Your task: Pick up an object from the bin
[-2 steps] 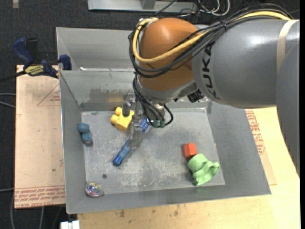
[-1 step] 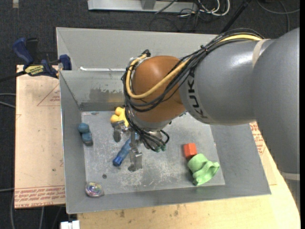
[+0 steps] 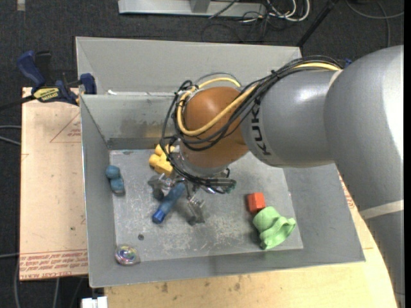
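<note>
Scuffed grey metal bin (image 3: 225, 239), gripper (image 3: 183, 199) over slim blue stick (image 3: 164, 209) — grasp unclear.

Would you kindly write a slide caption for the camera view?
KUKA gripper low over a blue stick-shaped thing in the bin; orange block and green toy nearby.

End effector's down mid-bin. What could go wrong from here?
The blue stick lies slanted right at the end effector, so it may pivot or slip away rather than lift cleanly. The yellow piece sits close beside the end effector and could get nudged or dragged along.
</note>
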Motion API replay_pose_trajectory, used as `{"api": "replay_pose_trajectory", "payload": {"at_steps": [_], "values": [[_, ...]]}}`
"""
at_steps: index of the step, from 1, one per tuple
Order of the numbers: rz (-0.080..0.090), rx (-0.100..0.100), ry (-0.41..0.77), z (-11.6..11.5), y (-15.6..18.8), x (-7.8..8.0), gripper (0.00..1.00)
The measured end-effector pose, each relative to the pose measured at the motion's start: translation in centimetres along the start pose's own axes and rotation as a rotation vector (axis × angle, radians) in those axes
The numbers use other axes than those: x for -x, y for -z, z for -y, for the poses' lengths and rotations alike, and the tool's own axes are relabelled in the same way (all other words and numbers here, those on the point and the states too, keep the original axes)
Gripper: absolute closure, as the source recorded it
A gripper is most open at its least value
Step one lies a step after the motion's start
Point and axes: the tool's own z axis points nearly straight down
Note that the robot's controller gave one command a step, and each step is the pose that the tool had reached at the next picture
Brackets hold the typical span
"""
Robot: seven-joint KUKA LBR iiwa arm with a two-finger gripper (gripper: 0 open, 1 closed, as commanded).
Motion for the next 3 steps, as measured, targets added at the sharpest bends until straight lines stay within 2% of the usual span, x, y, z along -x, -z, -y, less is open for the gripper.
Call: {"api": "replay_pose_trajectory", "payload": {"at_steps": [1, 2, 3], "values": [[0.003, 0.000, 0.001, 0.0, 0.2, 0.2, 1.00], [0.010, -0.008, 0.035, 2.8, 11.3, -0.9, 1.00], [0.010, -0.007, 0.027, 3.6, 19.3, -0.8, 1.00]]}}
